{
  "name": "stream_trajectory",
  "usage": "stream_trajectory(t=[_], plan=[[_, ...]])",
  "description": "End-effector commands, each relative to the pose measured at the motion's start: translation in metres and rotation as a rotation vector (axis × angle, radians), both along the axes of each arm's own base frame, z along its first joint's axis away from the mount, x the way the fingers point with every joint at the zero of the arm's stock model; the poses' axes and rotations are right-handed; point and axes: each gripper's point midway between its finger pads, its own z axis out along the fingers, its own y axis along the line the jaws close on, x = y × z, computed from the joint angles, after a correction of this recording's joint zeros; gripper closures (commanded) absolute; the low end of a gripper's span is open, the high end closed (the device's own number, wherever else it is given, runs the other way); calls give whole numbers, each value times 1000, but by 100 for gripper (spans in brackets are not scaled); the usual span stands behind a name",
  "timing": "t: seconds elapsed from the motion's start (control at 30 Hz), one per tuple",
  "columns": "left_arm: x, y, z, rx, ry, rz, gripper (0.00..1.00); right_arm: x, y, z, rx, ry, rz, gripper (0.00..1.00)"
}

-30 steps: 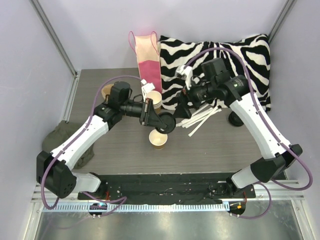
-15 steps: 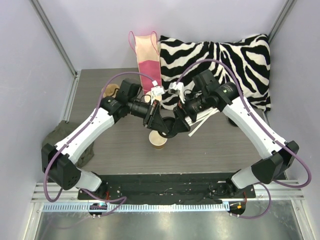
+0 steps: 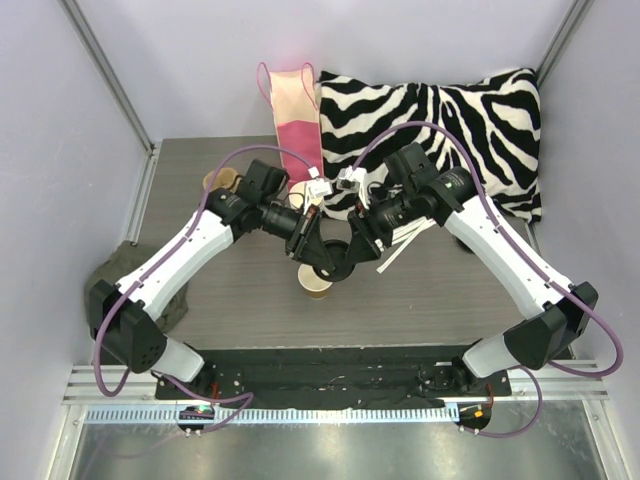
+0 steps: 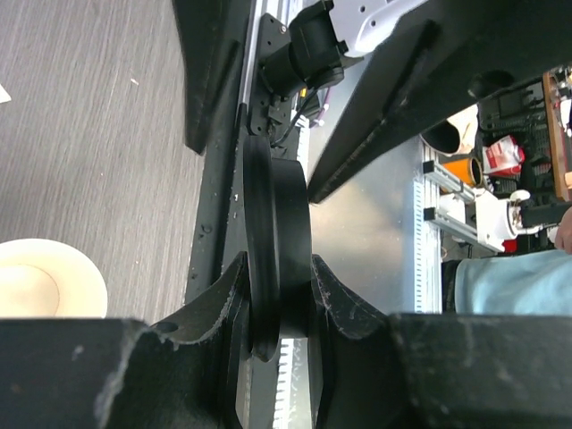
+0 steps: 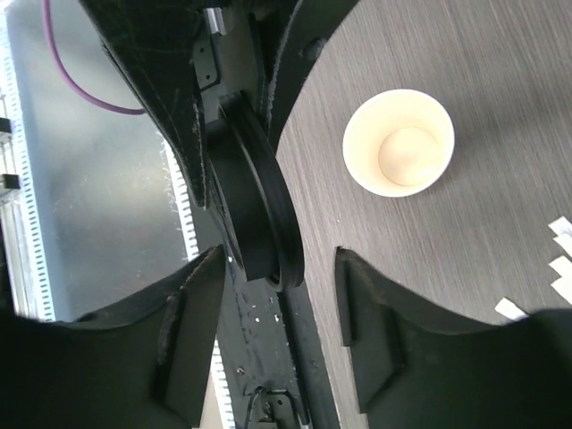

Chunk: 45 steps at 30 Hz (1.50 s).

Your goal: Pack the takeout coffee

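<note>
At centre of the top view, the left pincer (image 4: 277,299) pinches the black lid (image 4: 277,223) edgewise, apparently presenting it to the spread right pincer (image 5: 277,261), while the open kraft-brown cup (image 3: 318,284) stands on the table (image 3: 450,290) just below them in frame.

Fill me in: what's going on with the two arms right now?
The left gripper pinches the black lid on edge, held in the air. The right gripper straddles the same lid with its jaws open and no grip on it. It looks like a handover. An open cup stands on the table just below them, with no lid on it.
</note>
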Motion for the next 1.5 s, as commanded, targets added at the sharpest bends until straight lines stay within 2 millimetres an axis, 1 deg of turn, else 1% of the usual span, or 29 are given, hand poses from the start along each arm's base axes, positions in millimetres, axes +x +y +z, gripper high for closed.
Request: stream_trajectory(t=[0.0,0.07,0.17,0.23,0.3,0.33,0.4,0.47,0.53,0.57,0.6,0.63,0.7,0.73,0.77,0.8,0.87,0.93,0.97,1.03,1.07,1.1,1.13,1.17,1.2,1.23,1.27,1.33,1.47], plan=[[2,1,9,-5,-32,-22,98,-2,12,17,76,10,21,55],[7,0,8,16,-35,-7,98,-4,14,16,88,46,15,74],[20,0,13,20,-32,45,97,-6,17,22,113,60,2,83],[29,0,19,0,-45,73,94,-6,19,26,125,64,1,83],[31,1,21,-8,-68,78,92,-7,20,28,134,76,4,74],[33,2,20,-4,-77,84,91,-6,21,28,136,84,4,75],[35,4,19,6,-84,92,90,-4,24,29,144,94,-3,98],[39,8,23,6,-84,112,78,-2,24,30,145,124,-24,99],[57,19,34,-6,-82,195,65,5,22,32,161,152,-49,99],[68,26,36,-6,-92,244,59,9,20,32,165,169,-67,99],[89,41,46,-14,-128,332,53,20,15,34,180,202,-121,99],[103,50,57,-16,-122,417,39,27,14,35,196,218,-151,99],[143,81,76,-42,-170,598,24,46,14,45,265,280,-254,99],[149,92,91,-70,-158,669,4,56,12,50,297,272,-289,99],[157,100,99,-88,-156,718,0,64,15,63,348,226,-300,99],[170,116,113,-123,-199,780,0,67,16,65,363,225,-313,99],[177,136,127,-164,-174,870,0,72,22,79,423,261,-339,99],[183,145,136,-208,-150,936,0,75,25,81,444,328,-385,99],[185,151,130,-225,-57,977,0,80,27,87,472,308,-397,99],[187,153,128,-258,-13,1006,0,85,24,83,487,310,-467,99],[186,156,116,-229,29,1040,0,93,22,86,512,269,-508,99],[186,158,106,-188,37,1074,0,96,20,73,504,280,-544,99],[192,167,94,-125,30,1146,0,96,17,73,514,268,-570,99],[186,165,76,-55,67,1139,0,104,15,72,527,261,-627,99],[185,166,69,-20,56,1140,0,105,13,60,516,280,-657,99],[184,169,62,6,63,1159,0,105,11,61,527,274,-678,99],[178,165,65,-3,45,1147,1,107,10,59,536,269,-701,99],[175,164,56,39,-11,1170,0,106,11,50,533,273,-729,99],[157,128,52,91,-157,1090,4,106,15,35,527,297,-757,99]])
